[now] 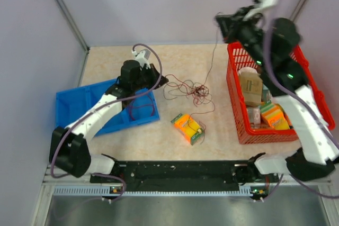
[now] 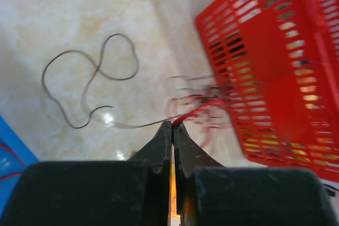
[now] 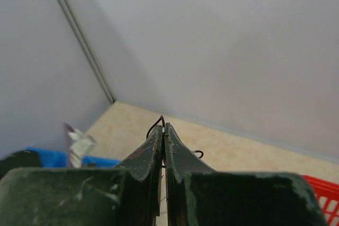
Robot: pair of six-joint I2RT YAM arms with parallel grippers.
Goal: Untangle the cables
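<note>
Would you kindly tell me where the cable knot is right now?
In the top view, the cable knot lies mid-table, between the blue bin and the red basket, just beyond the orange box.

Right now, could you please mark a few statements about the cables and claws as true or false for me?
1. The left claw is shut on a red cable. True.
2. The right claw is open. False: it is shut on a thin dark cable.
3. The knotted clump lies in the blue tray. False: it lies on the table, between the blue tray and the red basket.
4. An orange-and-green carton lies on the table. True.
</note>
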